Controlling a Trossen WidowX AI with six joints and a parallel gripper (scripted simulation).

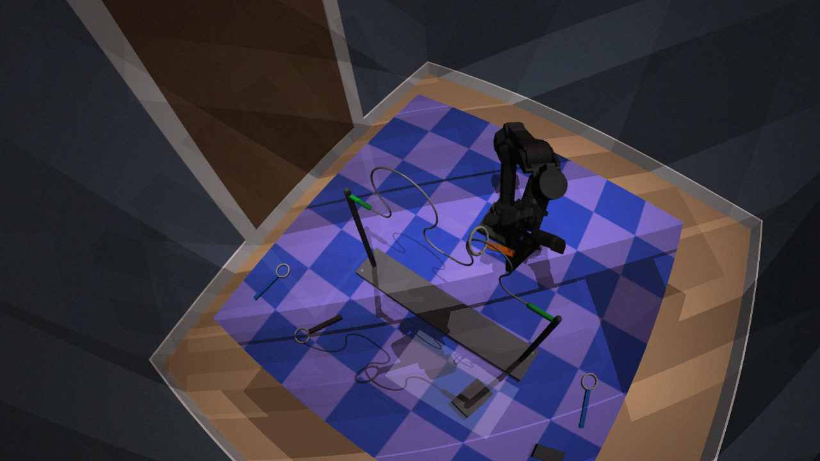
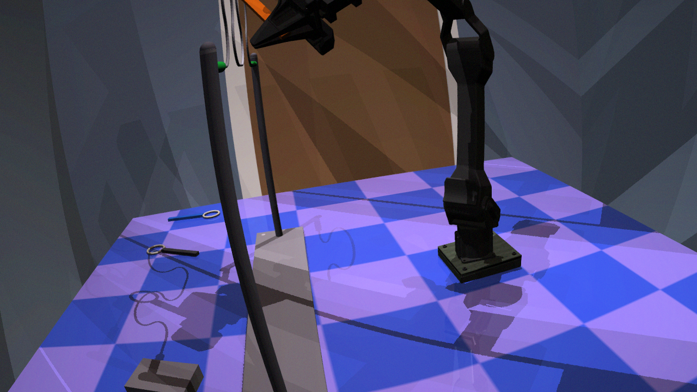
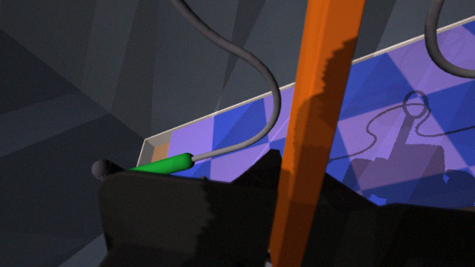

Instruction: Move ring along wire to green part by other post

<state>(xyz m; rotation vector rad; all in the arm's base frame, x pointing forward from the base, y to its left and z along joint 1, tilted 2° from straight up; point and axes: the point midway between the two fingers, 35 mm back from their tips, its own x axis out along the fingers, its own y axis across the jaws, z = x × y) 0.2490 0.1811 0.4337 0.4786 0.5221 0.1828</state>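
With our claw (image 1: 508,264) (image 2: 254,44) pinched nearly shut on the orange handle (image 1: 500,248) (image 2: 256,8) (image 3: 315,111), we hold the ring (image 1: 469,241) around the grey wire (image 1: 434,213) (image 2: 237,34) (image 3: 272,85), between the posts, and must next guide it without touching.

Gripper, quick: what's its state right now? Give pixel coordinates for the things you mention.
Gripper (image 1: 510,266) (image 2: 254,44): closed, holding the orange handle (image 1: 500,248) (image 2: 257,8) (image 3: 322,93) between its jaws.

The arm (image 1: 507,177) (image 2: 470,111) is matte black, with chunky, angular links and rounded joints.
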